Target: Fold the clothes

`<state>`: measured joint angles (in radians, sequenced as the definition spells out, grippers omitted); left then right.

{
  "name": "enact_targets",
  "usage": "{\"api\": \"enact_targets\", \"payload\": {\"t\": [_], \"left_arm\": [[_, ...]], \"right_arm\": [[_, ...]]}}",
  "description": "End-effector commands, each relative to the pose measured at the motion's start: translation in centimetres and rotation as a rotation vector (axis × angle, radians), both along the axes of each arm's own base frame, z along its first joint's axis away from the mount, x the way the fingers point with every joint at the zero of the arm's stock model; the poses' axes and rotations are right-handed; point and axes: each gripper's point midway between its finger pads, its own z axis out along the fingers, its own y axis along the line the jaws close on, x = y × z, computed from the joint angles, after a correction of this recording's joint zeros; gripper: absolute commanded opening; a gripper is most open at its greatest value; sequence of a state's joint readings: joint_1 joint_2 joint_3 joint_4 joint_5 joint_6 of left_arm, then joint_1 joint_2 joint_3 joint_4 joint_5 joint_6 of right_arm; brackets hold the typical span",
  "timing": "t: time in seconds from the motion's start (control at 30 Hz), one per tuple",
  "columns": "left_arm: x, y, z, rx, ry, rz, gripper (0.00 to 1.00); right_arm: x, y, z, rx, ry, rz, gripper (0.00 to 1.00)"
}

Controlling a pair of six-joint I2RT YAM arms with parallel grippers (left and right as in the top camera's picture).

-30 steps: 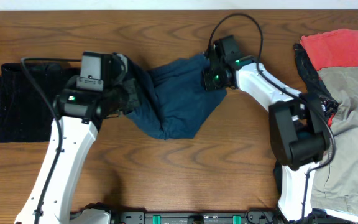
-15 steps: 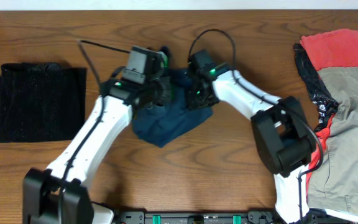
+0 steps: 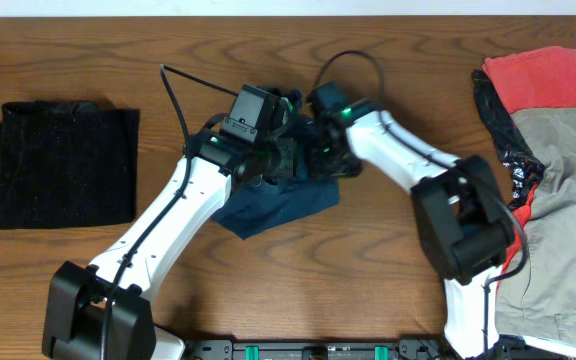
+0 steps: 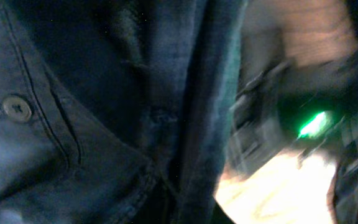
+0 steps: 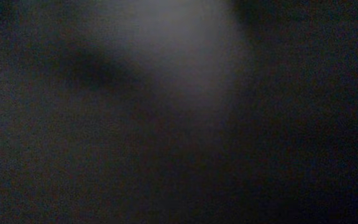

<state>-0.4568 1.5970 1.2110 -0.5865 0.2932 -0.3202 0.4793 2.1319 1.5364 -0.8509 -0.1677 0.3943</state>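
Observation:
A dark blue garment (image 3: 268, 205) lies bunched and folded over itself at the table's middle. My left gripper (image 3: 290, 160) and right gripper (image 3: 320, 158) meet over its upper right part, almost touching, with their fingertips buried in the cloth. Only the left seems shut on the garment's edge; the right is part open. The left wrist view is filled by the blue cloth (image 4: 73, 124) with a button (image 4: 16, 108) and seams, and the right arm's green light shows beyond it. The right wrist view is all dark, pressed against cloth.
A folded black cloth (image 3: 58, 165) lies flat at the far left. A pile with a red piece (image 3: 548, 75) and a grey garment (image 3: 568, 200) lies at the right edge. Bare wooden table (image 3: 298, 290) shows in front.
My left gripper has carried the garment's left edge far to the right, over the rest. The right gripper moved nearer to me. The garment went from spread out to a compact bunch.

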Motion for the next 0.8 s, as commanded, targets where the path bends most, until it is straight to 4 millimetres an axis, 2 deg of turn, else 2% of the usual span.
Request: {"api": "enact_targets", "payload": {"t": [0.0,0.07,0.17,0.3,0.4,0.57,0.67,0.77], "left_arm": [[-0.5,-0.2,0.6,-0.005,0.011,-0.013,0.31],[-1.0,0.1,0.3,0.012,0.029,-0.026,0.53],[-1.5,0.9,0.4,0.047,0.021,-0.073,0.56],[-0.5,3.0,1.5,0.050,-0.014,-0.015,0.56],[1.0,6.0,1.8,0.104,-0.048,0.077,0.57],[2.9,10.8,1.0,0.157,-0.041,0.211,0.71],[3.4,12.9,-0.2,0.164,-0.003,0.267,0.78],[3.7,14.2,-1.5,0.159,0.040,0.299,0.80]], "right_arm": [[3.3,-4.7,4.2,-0.019,-0.109,-0.091,0.62],[4.2,-6.5,6.4,-0.007,-0.147,-0.128,0.63],[4.8,-8.5,9.4,0.019,-0.204,-0.162,0.63],[4.6,-8.9,12.5,0.074,-0.257,-0.140,0.63],[3.9,-7.0,13.8,0.170,-0.261,-0.056,0.63],[1.8,-1.3,15.1,0.399,-0.243,0.174,0.63],[1.0,0.6,14.2,0.400,-0.219,0.220,0.59],[-0.2,2.5,12.7,0.401,-0.174,0.264,0.55]]}}
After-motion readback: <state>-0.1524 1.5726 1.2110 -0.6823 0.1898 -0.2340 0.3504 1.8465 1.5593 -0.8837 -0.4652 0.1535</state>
